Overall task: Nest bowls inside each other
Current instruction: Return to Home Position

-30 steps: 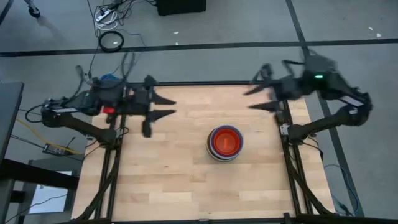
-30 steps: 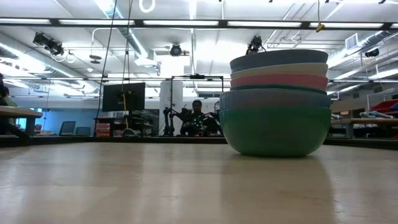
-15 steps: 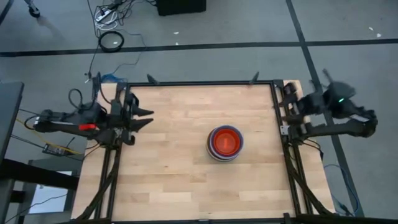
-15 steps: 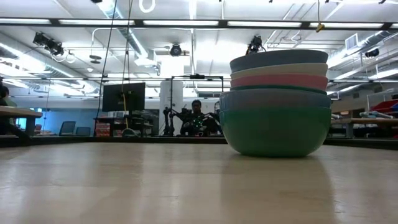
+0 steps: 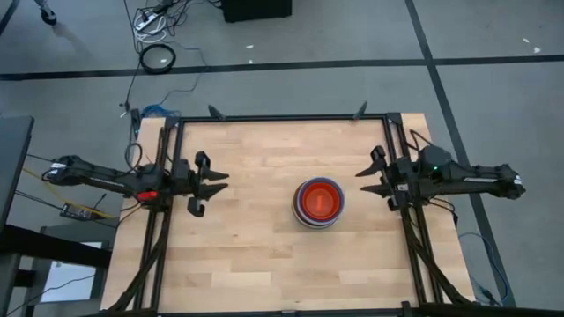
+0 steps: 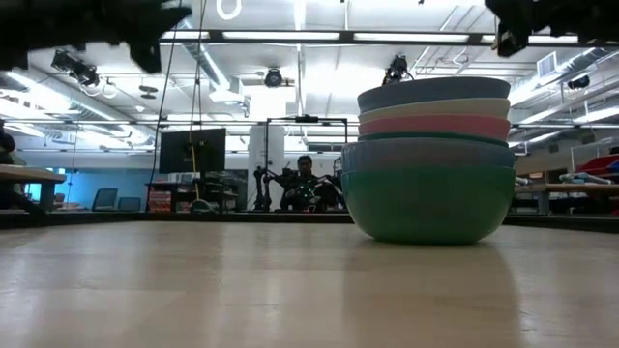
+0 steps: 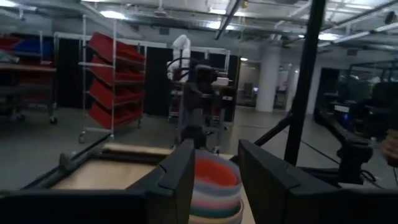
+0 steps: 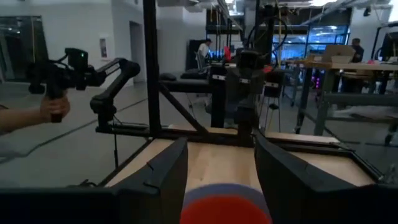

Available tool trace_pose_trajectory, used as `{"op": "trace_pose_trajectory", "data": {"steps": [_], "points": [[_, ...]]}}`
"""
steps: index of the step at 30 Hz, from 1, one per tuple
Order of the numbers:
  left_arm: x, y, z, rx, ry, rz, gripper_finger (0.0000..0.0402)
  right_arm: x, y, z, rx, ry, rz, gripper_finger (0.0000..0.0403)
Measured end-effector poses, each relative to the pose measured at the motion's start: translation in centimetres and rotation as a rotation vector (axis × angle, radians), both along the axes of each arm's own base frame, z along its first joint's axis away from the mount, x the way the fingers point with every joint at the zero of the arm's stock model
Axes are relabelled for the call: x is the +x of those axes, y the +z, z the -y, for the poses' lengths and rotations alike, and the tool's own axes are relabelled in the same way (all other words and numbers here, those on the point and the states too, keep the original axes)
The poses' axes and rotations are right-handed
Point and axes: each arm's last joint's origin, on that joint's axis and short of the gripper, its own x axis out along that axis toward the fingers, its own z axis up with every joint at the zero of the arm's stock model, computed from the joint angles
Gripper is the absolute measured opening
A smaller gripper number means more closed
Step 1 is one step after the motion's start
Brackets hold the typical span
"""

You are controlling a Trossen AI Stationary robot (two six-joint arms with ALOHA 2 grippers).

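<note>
While bowls sit nested | left jaws parted | right jaws parted | frame rims table

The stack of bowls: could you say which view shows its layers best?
The low view: the stack of bowls stands side-on, rims layered. The high view shows mostly its orange inside; the wrist views only glimpse part.

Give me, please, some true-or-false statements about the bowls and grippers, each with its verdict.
1. The round plastic bowls stand nested in one stack on the wooden table. True.
2. The left gripper holds a bowl. False: it is open and empty, at the table's left edge.
3. The teal plastic bowl is the stack's bottom one. True.
4. The right gripper hangs directly over the stack. False: it is open, off to the stack's right.
</note>
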Motion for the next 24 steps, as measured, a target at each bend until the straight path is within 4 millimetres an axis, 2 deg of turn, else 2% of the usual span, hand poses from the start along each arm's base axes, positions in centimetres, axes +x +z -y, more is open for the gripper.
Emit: {"op": "trace_pose_trajectory", "data": {"steps": [4, 8, 13, 16, 20, 24], "points": [[-0.4, -2.9, -0.1, -0.037, 0.022, -0.007, 0.0132, 0.3, -1.7, 0.0, -0.009, -0.002, -0.027, 0.0176], [-1.0, -5.1, -0.2, -0.04, 0.022, 0.009, 0.0132, 0.4, -2.6, 0.0, -0.033, -0.01, -0.04, 0.0176], [-0.9, -5.6, -0.3, -0.043, 0.04, -0.039, 0.0132, 0.5, -3.9, 0.1, -0.023, -0.021, -0.074, 0.0176], [-1.1, -5.0, -0.3, -0.044, 0.044, 0.02, 0.0132, 0.5, -3.9, 0.1, -0.013, -0.037, -0.076, 0.0176], [-1.3, -2.6, -0.1, -0.003, 0.017, 0.169, 0.0132, 0.4, -3.6, 0.1, -0.006, -0.037, -0.059, 0.0176], [-1.2, -0.3, 0.2, 0.005, -0.001, 0.169, 0.0132, 0.0, -2.6, 0.1, -0.005, -0.037, -0.029, 0.0176]]}}
